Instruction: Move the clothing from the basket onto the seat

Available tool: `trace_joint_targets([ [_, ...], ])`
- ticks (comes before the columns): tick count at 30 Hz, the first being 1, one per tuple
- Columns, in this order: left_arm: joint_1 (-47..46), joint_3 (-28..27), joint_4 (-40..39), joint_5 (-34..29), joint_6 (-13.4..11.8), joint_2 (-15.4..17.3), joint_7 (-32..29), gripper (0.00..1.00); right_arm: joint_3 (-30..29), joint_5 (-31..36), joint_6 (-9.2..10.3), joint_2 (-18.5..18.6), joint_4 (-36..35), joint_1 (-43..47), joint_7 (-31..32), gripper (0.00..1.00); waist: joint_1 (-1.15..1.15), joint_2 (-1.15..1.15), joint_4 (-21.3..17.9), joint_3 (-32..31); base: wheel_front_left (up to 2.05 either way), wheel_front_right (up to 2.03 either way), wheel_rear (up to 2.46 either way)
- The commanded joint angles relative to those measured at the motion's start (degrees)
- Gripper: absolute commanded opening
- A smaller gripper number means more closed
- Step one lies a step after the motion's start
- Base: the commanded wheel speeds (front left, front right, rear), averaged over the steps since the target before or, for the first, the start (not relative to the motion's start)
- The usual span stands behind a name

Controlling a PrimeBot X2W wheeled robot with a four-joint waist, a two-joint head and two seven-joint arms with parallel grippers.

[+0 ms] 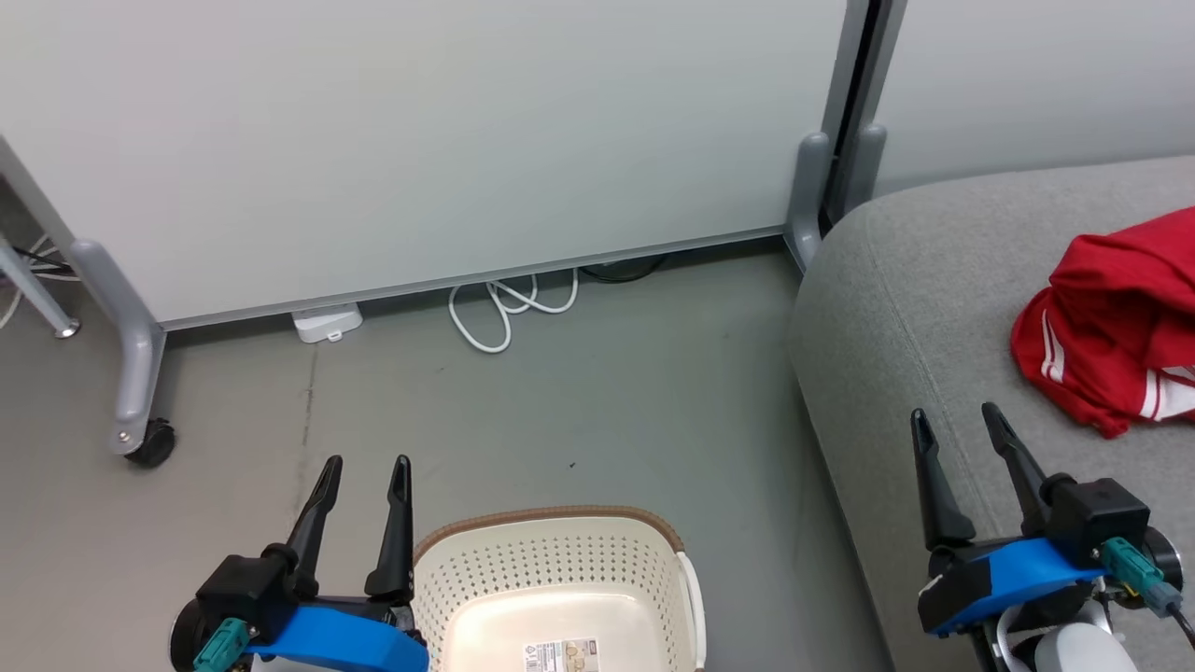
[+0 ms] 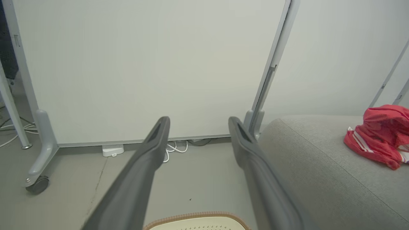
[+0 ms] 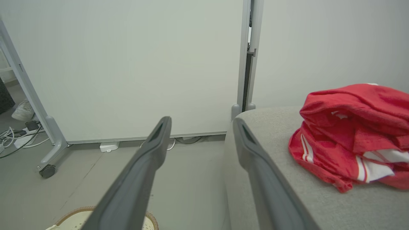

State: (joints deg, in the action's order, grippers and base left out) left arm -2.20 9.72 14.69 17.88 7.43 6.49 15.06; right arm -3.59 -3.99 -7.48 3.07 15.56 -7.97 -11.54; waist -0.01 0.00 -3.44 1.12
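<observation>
Clothing (image 1: pixel 1116 322) lies on the seat (image 1: pixel 896 308), far right in head view, bunched in a loose crumpled heap. It's bright red soft fabric w/ thin white stripes along one edge & a white panel showing at the lower fold. In right wrist view the heap is folded over itself in several layers; can't tell where one garment ends & the other starts. Seat is grey woven upholstery w/ a rounded corner & a stitched seam.

Basket (image 1: pixel 551 515) stands on the grey floor (image 1: pixel 607 401) just left of the seat, btwn the two arms. It has cream perforated walls, a brown woven-look rim & a smooth bottom w/ a label sticker showing.

L gripper (image 1: pixel 368 460) hangs just left of the basket's rim, jaws wide apart, nothing btwn them. R gripper (image 1: pixel 954 411) is over the seat's near part, near the clothing but not touching, jaws also apart, holding nothing.

Behind: white partition panel (image 1: pixel 420 140) on a castor (image 1: pixel 152 443), white cable (image 1: pixel 504 313) looped at its base.
</observation>
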Motion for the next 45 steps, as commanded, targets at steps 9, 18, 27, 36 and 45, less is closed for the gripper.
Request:
trace_joint_targets([
  [9,0.8,-2.3,1.8,1.0,0.0,1.0,0.2,1.00,3.4,0.6,-0.02,-0.2,-3.3,5.5,1.3,1.00,0.01,0.00,2.8,-1.7,0.00,0.00,0.00],
  [18,1.5,-4.0,3.3,1.3,0.0,1.0,0.2,1.00,4.9,1.0,-0.03,-0.2,-5.2,7.7,2.2,1.00,0.01,0.00,2.6,-1.8,0.00,0.00,0.00],
  [27,1.7,-4.2,3.7,1.2,0.0,0.6,0.2,1.00,5.4,0.6,-0.03,-0.2,-6.4,8.1,2.8,1.00,0.01,0.00,2.2,-1.9,0.00,0.00,0.00],
  [36,1.9,-4.6,4.2,1.5,0.0,0.4,0.2,1.00,5.2,-0.2,-0.03,-0.2,-7.2,8.4,2.9,1.00,0.01,0.00,2.0,-2.2,0.00,0.00,0.00],
  [45,2.2,-4.3,5.2,2.0,0.0,0.1,-0.2,0.00,5.3,-0.7,0.00,-0.2,-6.0,7.9,2.9,0.00,0.02,0.00,2.0,-2.2,0.00,0.00,0.00],
])
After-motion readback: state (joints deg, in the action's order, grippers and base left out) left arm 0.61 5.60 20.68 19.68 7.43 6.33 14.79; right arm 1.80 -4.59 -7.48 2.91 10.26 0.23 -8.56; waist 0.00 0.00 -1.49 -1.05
